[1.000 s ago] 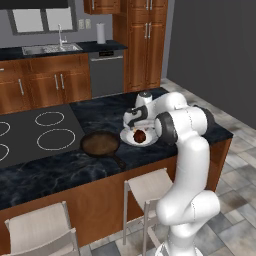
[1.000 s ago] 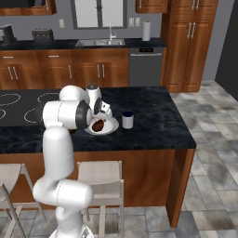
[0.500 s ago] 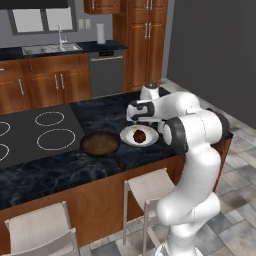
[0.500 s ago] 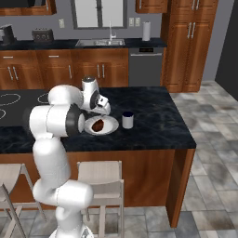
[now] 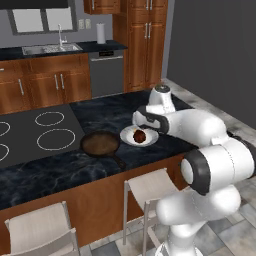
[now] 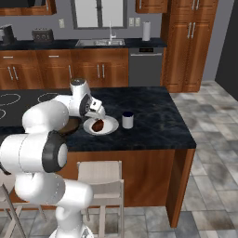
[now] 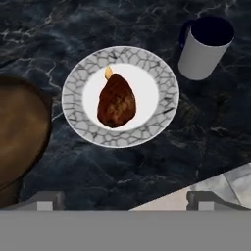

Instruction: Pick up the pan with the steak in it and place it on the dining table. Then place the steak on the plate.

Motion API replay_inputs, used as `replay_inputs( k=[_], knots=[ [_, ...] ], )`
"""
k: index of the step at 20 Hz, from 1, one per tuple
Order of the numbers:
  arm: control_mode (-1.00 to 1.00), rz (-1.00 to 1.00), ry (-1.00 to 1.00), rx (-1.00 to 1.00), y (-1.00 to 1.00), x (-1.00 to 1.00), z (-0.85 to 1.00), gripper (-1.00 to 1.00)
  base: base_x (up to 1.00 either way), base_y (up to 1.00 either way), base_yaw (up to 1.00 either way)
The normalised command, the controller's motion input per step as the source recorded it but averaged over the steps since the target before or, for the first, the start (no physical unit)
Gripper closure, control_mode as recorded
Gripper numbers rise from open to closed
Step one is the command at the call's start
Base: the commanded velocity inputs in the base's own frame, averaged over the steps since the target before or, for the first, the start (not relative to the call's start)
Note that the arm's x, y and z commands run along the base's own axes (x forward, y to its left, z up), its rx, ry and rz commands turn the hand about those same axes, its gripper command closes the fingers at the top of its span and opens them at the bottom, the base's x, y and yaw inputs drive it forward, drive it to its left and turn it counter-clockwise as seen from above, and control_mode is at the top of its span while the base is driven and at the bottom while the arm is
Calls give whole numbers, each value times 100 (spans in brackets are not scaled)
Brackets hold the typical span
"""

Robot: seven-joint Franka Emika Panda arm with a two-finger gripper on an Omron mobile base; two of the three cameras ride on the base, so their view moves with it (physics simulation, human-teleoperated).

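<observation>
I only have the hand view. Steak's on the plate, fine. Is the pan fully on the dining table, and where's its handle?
Observer: Yes. In the left base view the pan sits whole on the dining table, handle toward the stool side.
Operator: Gripper carrying anything?
Observer: No. In the right base view the gripper hangs open above the plate, apart from the steak.
Operator: Cup near the edge?
Observer: No. The cup stands upright beside the plate, back from the edge.
</observation>
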Motion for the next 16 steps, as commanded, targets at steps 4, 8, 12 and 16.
replay_inputs(
  k=[4,8,12,16],
  knots=[
    [-100,6,0,-3,-4,-100,50,-100,0,0,0],
    [-100,8,-6,-2,-1,-99,62,-100,0,0,0],
    [-100,9,-20,0,0,-81,59,-100,0,0,0],
    [-100,1,-46,1,0,-62,36,-100,0,0,0]
  ],
)
